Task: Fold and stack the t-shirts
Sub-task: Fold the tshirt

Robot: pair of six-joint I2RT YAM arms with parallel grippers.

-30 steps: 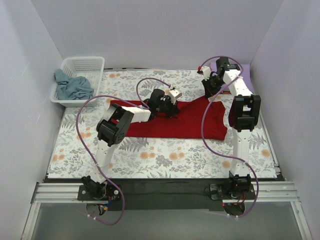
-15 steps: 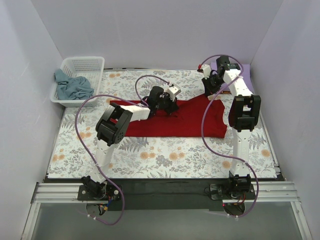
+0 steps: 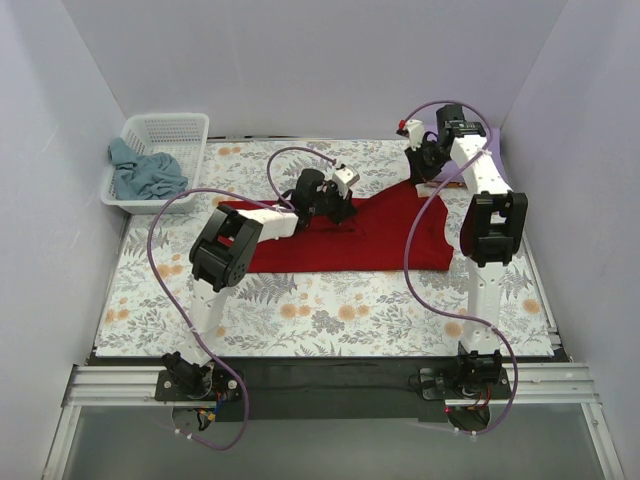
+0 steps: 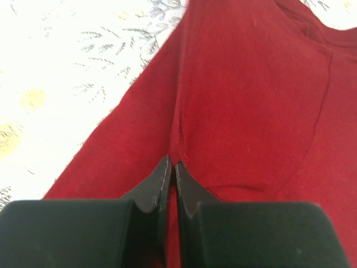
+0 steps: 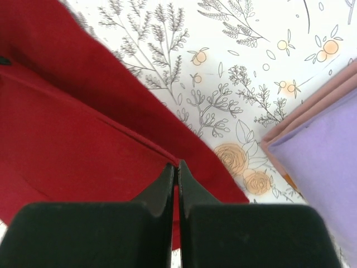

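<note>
A floral-print cloth (image 3: 330,310) is covering the table between pale walls. The deep red t-shirt (image 3: 350,245) is lying across the table's middle, reaching toward the right edge. The left gripper (image 4: 172,164) is pinching a ridge of it, jaws closed tight on the cloth. The right gripper (image 5: 174,166) is clamping its hem likewise near the far right corner, where the lavender t-shirt (image 5: 323,151) is lying. The blue-grey t-shirt (image 3: 145,172) is sitting crumpled in the white basket (image 3: 170,125) at the far left corner.

The red t-shirt (image 3: 350,245) lies spread, lavender one (image 5: 329,167) flat nearby, blue-grey one (image 3: 147,176) crumpled.
</note>
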